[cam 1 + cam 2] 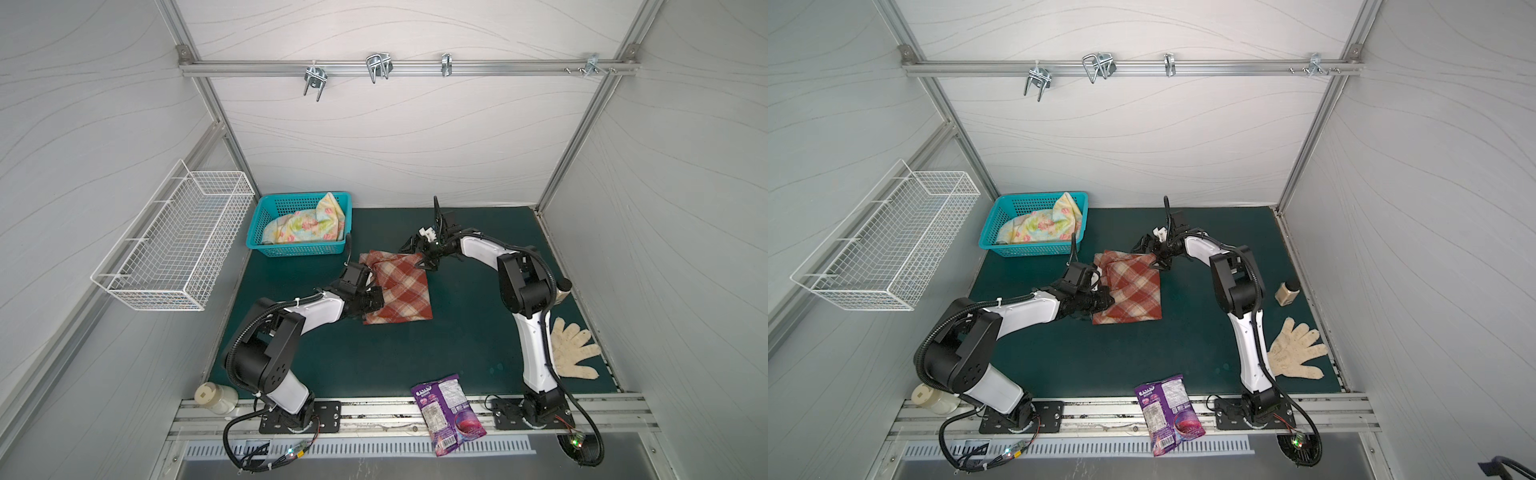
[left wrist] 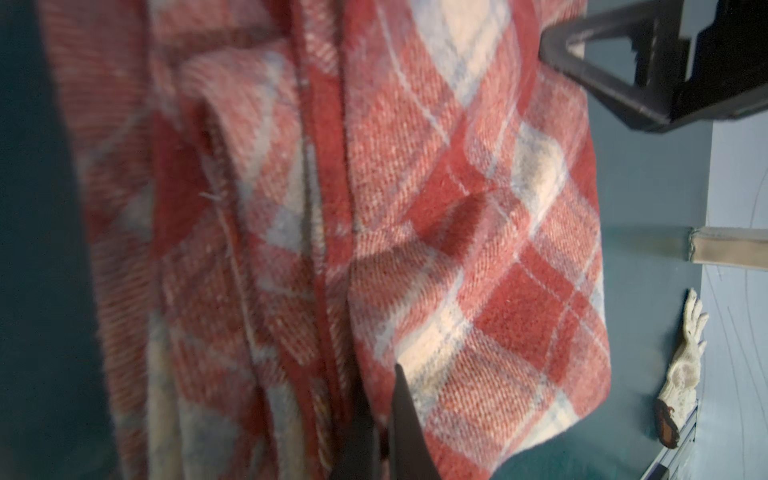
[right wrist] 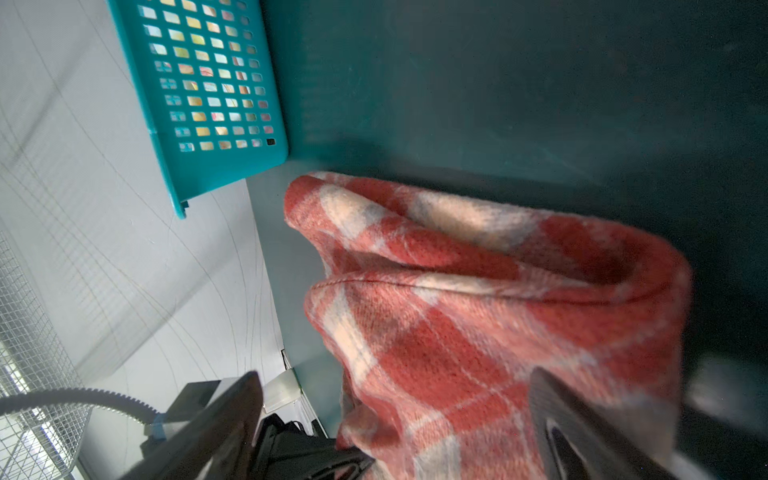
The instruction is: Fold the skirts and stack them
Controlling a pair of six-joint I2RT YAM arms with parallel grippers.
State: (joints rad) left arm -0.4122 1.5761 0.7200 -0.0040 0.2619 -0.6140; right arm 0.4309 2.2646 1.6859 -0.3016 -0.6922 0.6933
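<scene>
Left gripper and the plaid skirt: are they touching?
Touching. The left wrist view shows the left gripper shut, pinching a fold of the plaid skirt.

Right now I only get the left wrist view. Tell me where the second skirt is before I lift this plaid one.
Observer: The flowered skirt lies crumpled in the teal basket, at the far left of the mat.
Operator: Report the right claw.
Observer: The right claw is open at the plaid skirt's far right corner, not clamped on it.
Operator: Say what lies at the front edge.
Observer: A purple snack bag overhangs the mat's front edge, apart from the plaid skirt.
</scene>
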